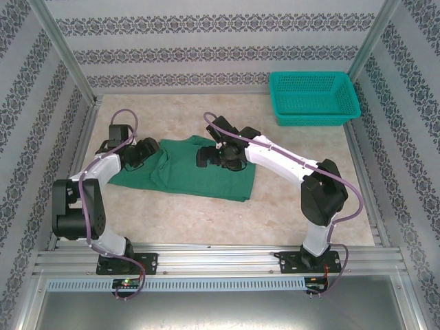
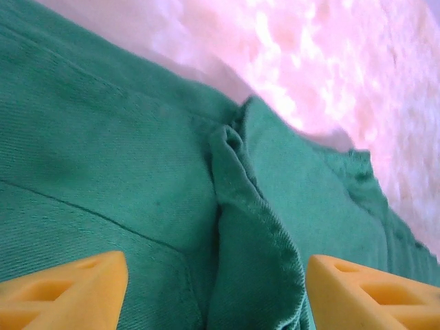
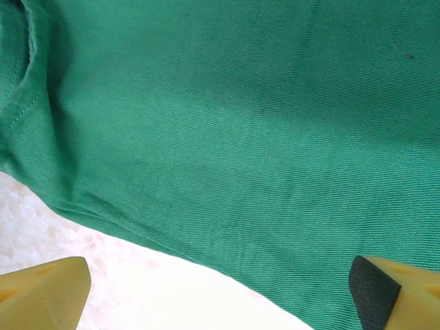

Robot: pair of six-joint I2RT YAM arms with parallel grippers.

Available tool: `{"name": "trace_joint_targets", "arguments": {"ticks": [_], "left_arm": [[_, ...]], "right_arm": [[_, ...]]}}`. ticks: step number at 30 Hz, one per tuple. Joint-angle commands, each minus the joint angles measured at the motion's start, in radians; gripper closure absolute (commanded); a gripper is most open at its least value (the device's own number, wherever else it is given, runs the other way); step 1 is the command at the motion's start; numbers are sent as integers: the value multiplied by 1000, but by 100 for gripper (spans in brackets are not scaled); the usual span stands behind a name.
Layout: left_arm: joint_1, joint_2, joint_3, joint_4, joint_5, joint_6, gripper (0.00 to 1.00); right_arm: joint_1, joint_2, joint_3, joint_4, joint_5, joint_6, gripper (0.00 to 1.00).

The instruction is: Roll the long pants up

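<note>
Patterned walls, pale counter
Grey floral stripes cover the walls; the counter is beige, speckled; metal posts rise at both upper corners.

White-and-black arms carry purple cables and yellow jaws.

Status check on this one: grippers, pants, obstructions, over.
Left gripper open, straddling a raised fold of the long pants. Right gripper open over their edge. Pants flat, not yet rolled. Basket well clear.
</note>
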State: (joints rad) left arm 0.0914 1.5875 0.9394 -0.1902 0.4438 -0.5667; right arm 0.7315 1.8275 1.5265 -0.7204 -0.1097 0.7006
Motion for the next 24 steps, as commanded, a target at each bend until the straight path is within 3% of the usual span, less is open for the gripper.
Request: {"name": "trace_joint_targets", "arguments": {"ticks": [1, 5, 11, 14, 16, 19, 24], "left_arm": [[-14, 96, 82, -85, 160, 113, 30], [-59, 135, 84, -52, 283, 142, 29], [-94, 127, 86, -103, 286, 167, 30], [-117, 160, 117, -162, 275, 197, 40], [-129, 184, 141, -202, 250, 211, 54], [-131, 165, 161, -264, 155, 223, 100], [-109, -19, 190, -353, -58, 201, 100]], "right_arm": [[16, -30, -10, 11, 15, 14, 2], [22, -21, 4, 4, 16, 10, 2], [22, -19, 1, 2, 12, 1, 2], [17, -24, -9, 7, 10, 1, 2], [12, -34, -21, 11, 12, 4, 3], [6, -67, -54, 13, 38, 12, 2], [-21, -120, -147, 55, 35, 36, 3]]}}
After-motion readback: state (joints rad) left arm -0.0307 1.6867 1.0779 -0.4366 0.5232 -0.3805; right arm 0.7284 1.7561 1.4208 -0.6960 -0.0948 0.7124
